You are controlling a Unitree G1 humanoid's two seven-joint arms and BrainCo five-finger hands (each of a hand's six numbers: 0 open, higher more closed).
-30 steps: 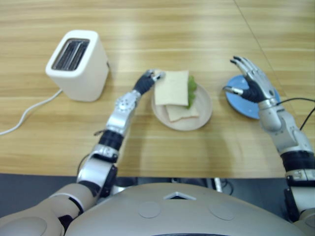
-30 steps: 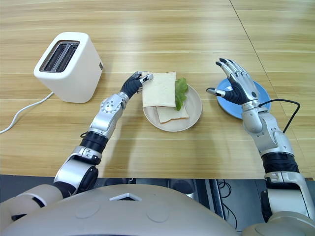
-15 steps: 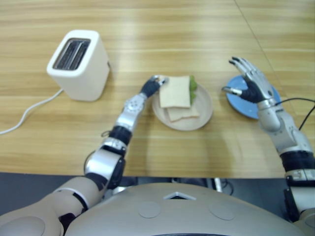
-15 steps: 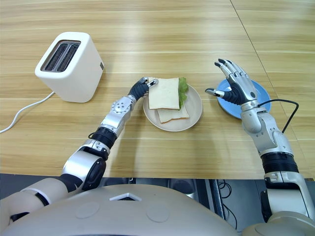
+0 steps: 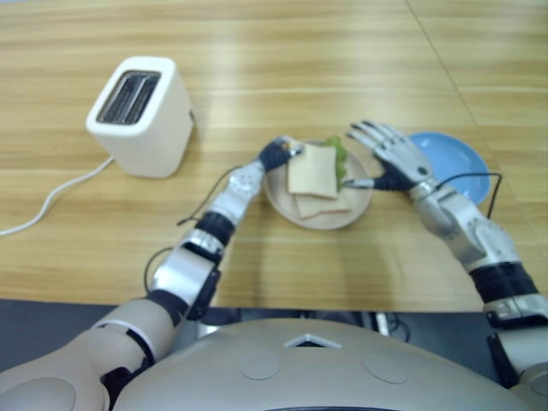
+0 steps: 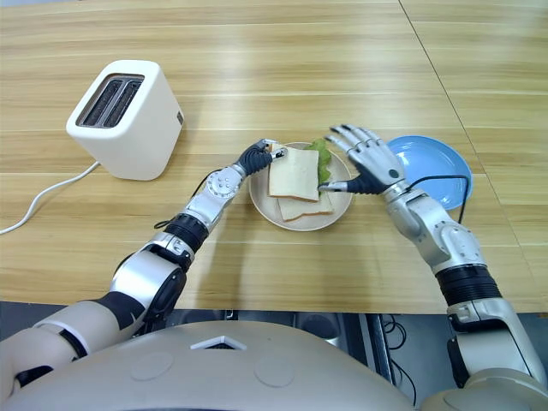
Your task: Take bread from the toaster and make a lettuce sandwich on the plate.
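A white toaster (image 6: 124, 116) stands at the left with two dark slots on top. On the beige plate (image 6: 267, 211) lies a bread slice (image 6: 306, 208) with green lettuce (image 6: 321, 152) on it. A second bread slice (image 6: 295, 175) is on top, slightly tilted. My left hand (image 6: 257, 157) is at the plate's left rim, its fingers pinched on that top slice's left corner. My right hand (image 6: 366, 163) hovers at the plate's right side, open with fingers spread, its thumb near the slices' right edge.
A blue plate (image 6: 437, 163) lies just right of the beige plate, behind my right forearm, with a black cable (image 6: 428, 180) running across it. The toaster's white cord (image 6: 38, 203) trails to the left edge. Bare wooden table stretches beyond.
My left hand carried the top slice rightward, further over the plate. My right hand swung left from above the blue plate to the beige plate's right rim.
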